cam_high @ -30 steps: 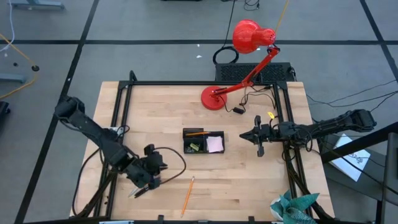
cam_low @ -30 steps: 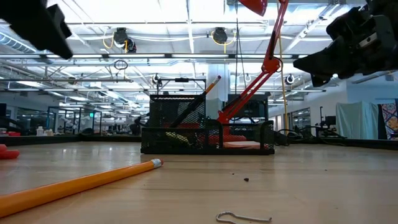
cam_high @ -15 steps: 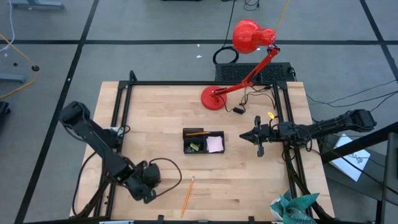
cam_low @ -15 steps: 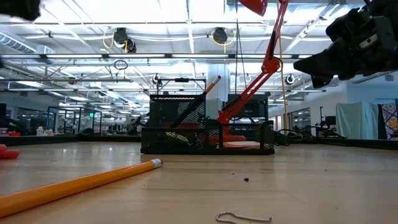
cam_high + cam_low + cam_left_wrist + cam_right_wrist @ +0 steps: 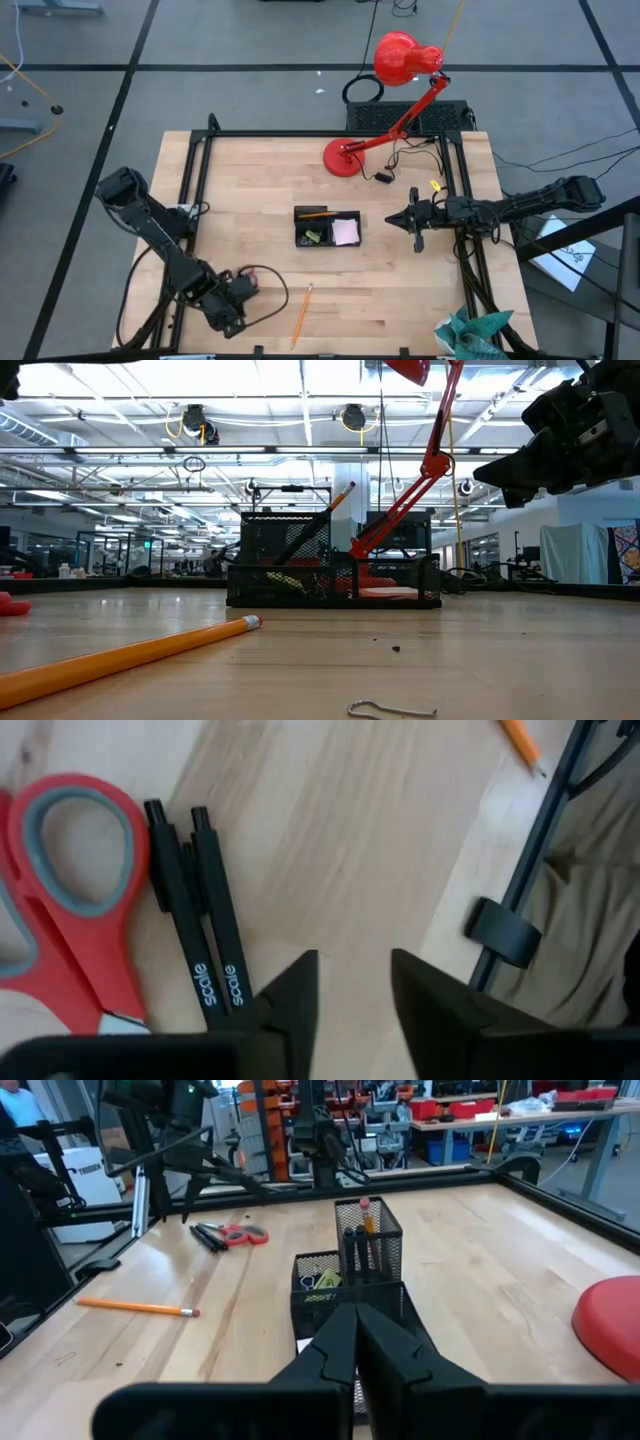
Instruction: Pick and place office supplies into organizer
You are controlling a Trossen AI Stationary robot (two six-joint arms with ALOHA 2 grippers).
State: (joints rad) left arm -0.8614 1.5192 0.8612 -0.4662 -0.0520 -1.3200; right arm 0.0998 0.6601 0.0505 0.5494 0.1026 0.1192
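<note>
The organizer, a black mesh tray with an upright pen cup, stands mid-table and holds an orange pencil, a pink pad and small bits. Red-handled scissors and two black pens lie flat side by side on the wood. My left gripper hovers just beside the pens, open, with only bare wood between its fingers. In the high view this gripper is at the near left. A loose orange pencil lies near the front edge. My right gripper waits shut to the right of the organizer.
A red desk lamp stands at the far side, its base on the table. A black metal frame borders the tabletop. A bent paper clip lies near the front. Open wood lies between the organizer and the loose pencil.
My left gripper has gone down and toward the table's near edge, a little to the left, rolling its wrist as it went. In the low view it has left the picture at the upper left. My right arm has kept still.
</note>
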